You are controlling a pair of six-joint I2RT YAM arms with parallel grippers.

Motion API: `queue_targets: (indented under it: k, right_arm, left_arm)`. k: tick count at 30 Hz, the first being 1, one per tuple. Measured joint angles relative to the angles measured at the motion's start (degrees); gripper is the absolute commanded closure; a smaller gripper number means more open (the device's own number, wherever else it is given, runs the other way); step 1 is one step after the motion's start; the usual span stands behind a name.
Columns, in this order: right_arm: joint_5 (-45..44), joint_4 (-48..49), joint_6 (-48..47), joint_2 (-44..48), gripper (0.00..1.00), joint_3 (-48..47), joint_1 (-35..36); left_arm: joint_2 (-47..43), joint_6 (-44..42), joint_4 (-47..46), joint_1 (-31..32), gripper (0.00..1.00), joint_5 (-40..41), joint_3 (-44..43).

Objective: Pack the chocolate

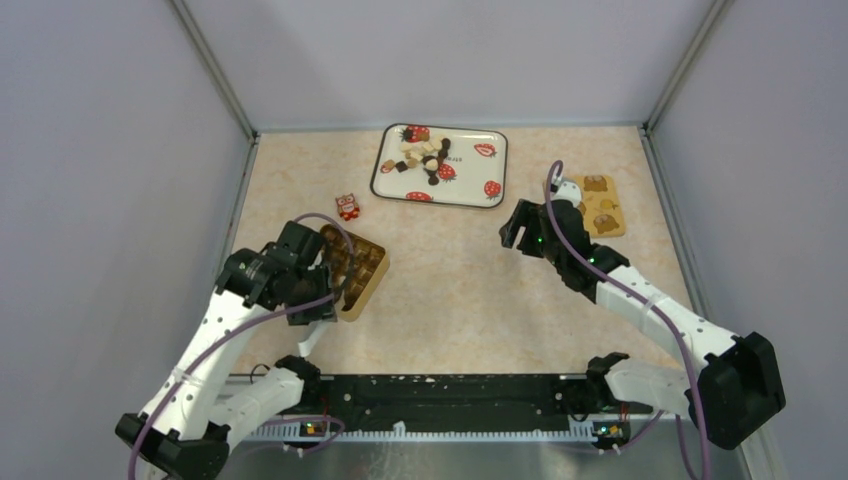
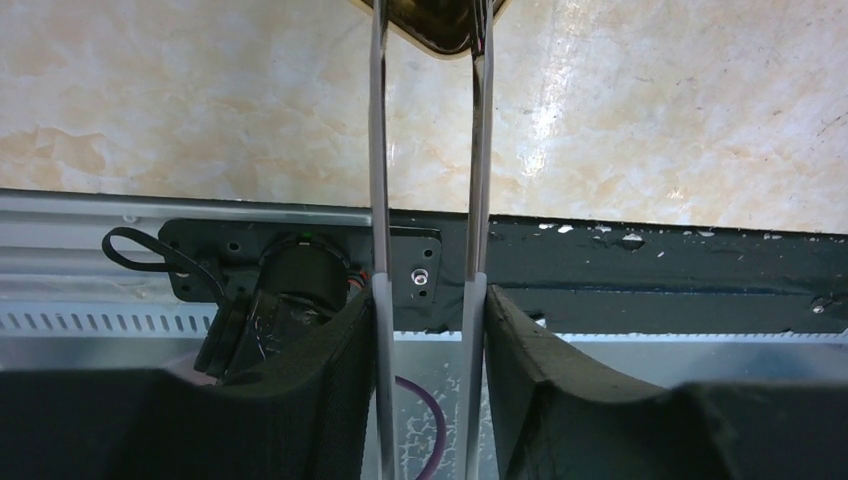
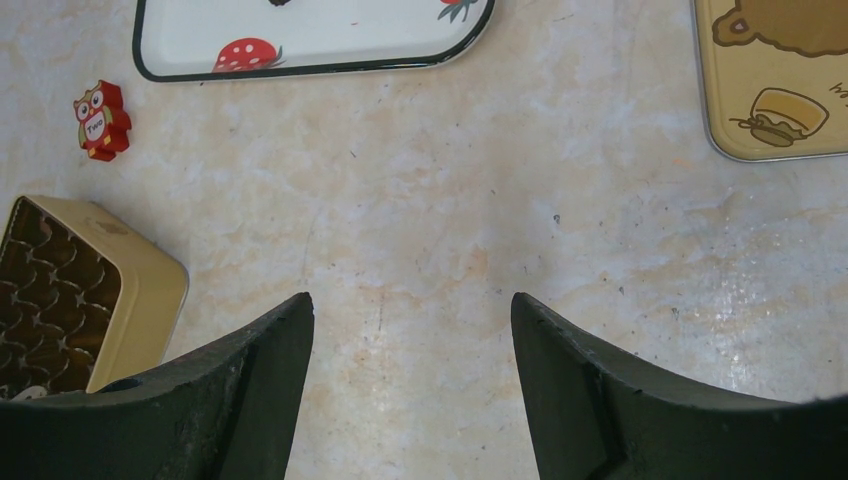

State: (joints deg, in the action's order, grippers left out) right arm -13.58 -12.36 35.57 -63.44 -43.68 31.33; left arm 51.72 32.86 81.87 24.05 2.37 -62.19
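Brown and cream bite-sized chocolate [image 1: 425, 155] lies piled on the white strawberry-print tray [image 1: 480, 180] at the table's far edge; left gripper [image 2: 428, 150] reaches the gold partitioned tin [image 1: 362, 272] toward the left edge, holding tongs; right gripper [image 3: 410, 330] gapes empty, but picking seems under way and next needs a fine pinch on one piece.

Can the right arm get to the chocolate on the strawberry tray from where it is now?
Probably yes. The right arm has its fingers open and empty near the tray, with only bare table between them and the chocolate; nothing blocks the way.
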Motion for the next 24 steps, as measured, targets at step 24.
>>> queue_targets:
  k: [24]
  right_arm:
    - [-1.2, -0.8, 0.1, 2.1, 0.29, 0.1, 0.0]
  left_arm:
    - [17.2, -4.5, -23.7, 0.0, 0.79, 1.8, -15.0]
